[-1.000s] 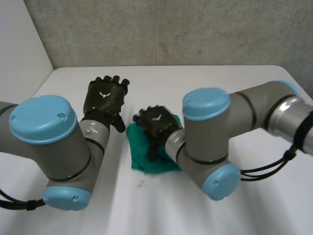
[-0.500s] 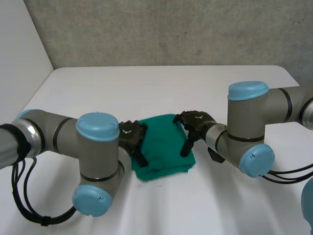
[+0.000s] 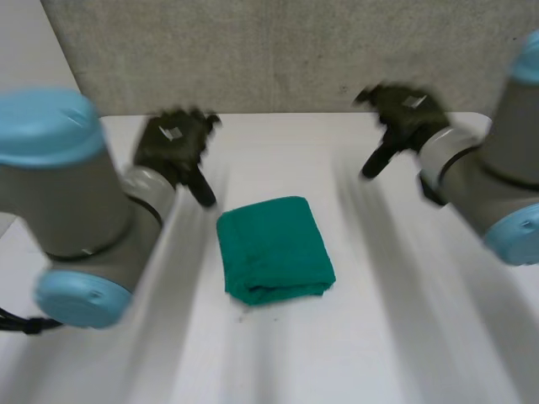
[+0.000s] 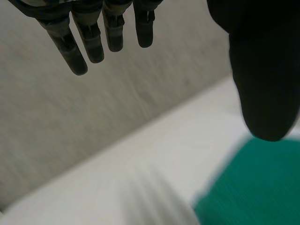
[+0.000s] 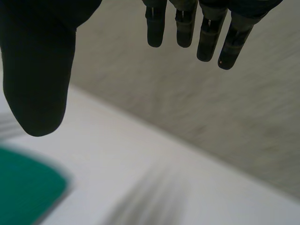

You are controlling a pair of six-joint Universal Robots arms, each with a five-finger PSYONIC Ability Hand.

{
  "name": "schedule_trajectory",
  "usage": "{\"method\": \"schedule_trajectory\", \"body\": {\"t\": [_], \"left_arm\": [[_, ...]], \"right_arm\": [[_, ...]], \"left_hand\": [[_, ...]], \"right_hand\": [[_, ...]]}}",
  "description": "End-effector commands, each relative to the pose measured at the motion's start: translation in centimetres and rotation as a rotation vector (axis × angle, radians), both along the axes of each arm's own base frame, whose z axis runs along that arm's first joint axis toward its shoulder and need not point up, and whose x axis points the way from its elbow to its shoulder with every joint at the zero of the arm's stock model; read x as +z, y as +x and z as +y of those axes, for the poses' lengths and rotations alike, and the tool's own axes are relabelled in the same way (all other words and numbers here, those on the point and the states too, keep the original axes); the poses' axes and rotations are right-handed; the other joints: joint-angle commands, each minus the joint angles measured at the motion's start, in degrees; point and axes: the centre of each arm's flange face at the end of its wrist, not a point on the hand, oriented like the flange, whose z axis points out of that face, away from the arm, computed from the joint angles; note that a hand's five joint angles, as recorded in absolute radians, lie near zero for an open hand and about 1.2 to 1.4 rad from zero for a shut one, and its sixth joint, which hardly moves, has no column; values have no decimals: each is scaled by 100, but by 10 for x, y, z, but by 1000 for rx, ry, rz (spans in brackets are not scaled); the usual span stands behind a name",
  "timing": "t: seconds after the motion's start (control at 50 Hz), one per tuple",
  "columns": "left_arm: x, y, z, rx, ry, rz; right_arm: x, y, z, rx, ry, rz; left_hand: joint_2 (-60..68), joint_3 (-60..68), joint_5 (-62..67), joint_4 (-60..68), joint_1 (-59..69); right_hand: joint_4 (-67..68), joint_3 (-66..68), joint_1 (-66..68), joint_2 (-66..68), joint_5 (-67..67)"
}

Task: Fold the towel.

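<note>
Green towel [image 3: 274, 251] is seen folded into a compact, near-square bundle at mid worktop [image 3: 396, 328], between the two arms. Left robot hand [image 3: 173, 145] is held off its far-left corner, fingers straight, nothing grasped. Right robot hand [image 3: 406, 111] is held well apart beyond the far-right corner, likewise released and empty. The left one is nearer. No clear long axis is shown. Folding is judged done or nearly so.

The towel [image 3: 274, 248] is a plain dark green and the table [image 3: 404, 328] white. My left hand [image 3: 173, 143] and my right hand [image 3: 406, 109] are black, my arms [image 3: 76, 210] grey with light-blue caps [image 3: 46, 126]. The wall [image 3: 278, 50] is mottled grey.
</note>
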Motion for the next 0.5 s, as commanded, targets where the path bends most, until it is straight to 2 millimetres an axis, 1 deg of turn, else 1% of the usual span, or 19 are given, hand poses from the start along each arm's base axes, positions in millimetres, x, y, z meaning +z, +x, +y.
{"method": "schedule_trajectory", "body": {"t": [0.02, 0.08, 0.12, 0.18, 0.34, 0.4, 0.5], "left_arm": [[82, 47, -3, 96, -83, 189], [89, 58, -5, 98, -52, 204], [90, 63, -4, 84, -7, 210], [88, 63, 0, 57, 36, 218], [88, 64, 4, 46, 44, 225], [89, 64, 4, 45, 42, 227], [85, 65, 5, 47, 52, 224]], "right_arm": [[61, -47, -2, -219, -169, -52], [65, -53, -1, -233, -149, -40], [66, -53, 1, -233, -143, -39], [69, -54, 3, -230, -140, -36], [80, -53, 12, -214, -170, -45], [79, -51, 14, -205, -168, -38], [75, -51, 14, -201, -171, -10]], "left_hand": [[-194, -283, -233, -219, -216], [-194, -283, -233, -220, -216], [-195, -283, -233, -220, -217], [-211, -300, -250, -236, -233], [-211, -300, -250, -236, -233], [-211, -300, -250, -236, -233], [-211, -300, -250, -236, -233]], "right_hand": [[-305, -203, -151, -261, -354], [-305, -203, -151, -261, -354], [-305, -203, -151, -261, -354], [-305, -203, -151, -261, -354], [-305, -203, -151, -261, -354], [-305, -203, -151, -261, -354], [-305, -203, -151, -261, -354]]}}
